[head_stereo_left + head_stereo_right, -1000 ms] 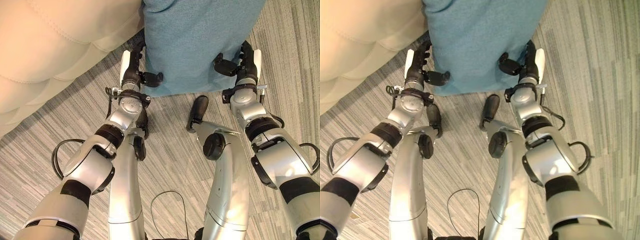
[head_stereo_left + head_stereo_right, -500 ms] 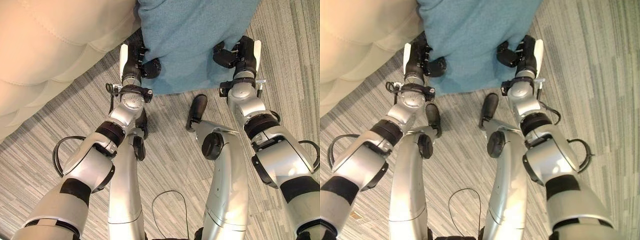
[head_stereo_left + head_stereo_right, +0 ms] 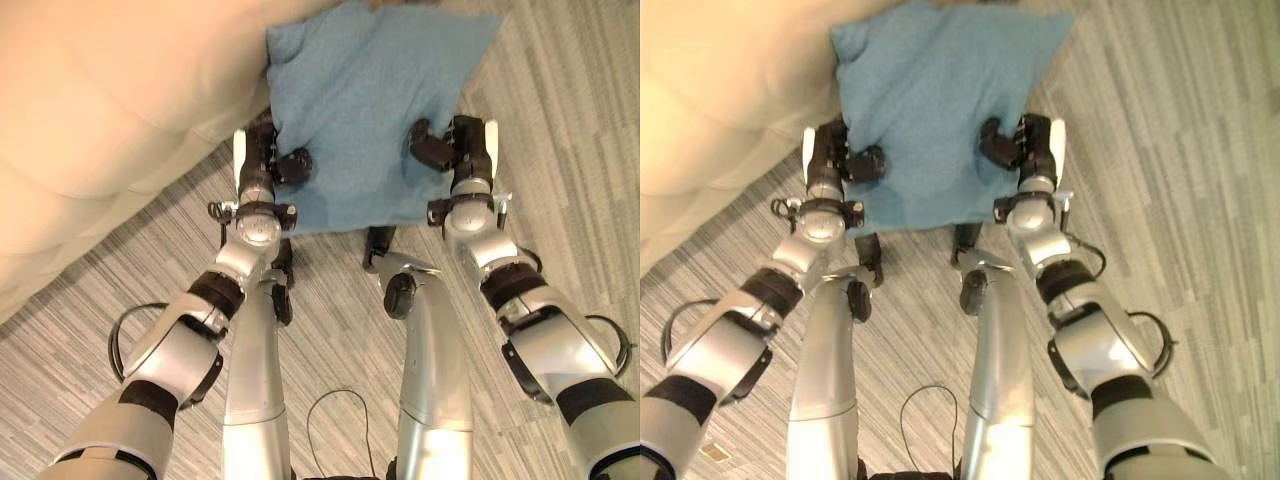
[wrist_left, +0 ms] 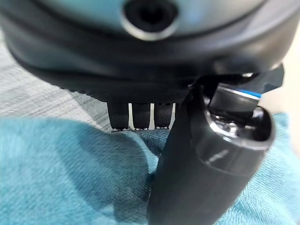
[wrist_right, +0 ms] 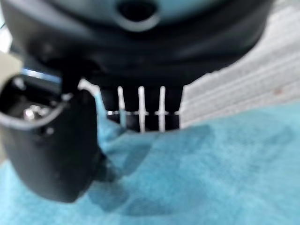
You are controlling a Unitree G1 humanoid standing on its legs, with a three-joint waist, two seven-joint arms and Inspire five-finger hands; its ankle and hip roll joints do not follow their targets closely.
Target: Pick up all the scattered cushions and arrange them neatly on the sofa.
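We've got the teal cushion [image 3: 365,110] held up off the striped carpet [image 3: 560,120], square and slightly rumpled, beside the cream sofa [image 3: 110,100]. Left hand [image 3: 268,160] and right hand [image 3: 455,150] each pinch a lower edge.

Head pair: 2 eyes look steeply down from above, side by side, sharing the blue cushion [image 3: 365,120], sofa [image 3: 110,110] and striped floor [image 3: 560,120].
Wrist views: each very close along its own hand, facing the cushion.
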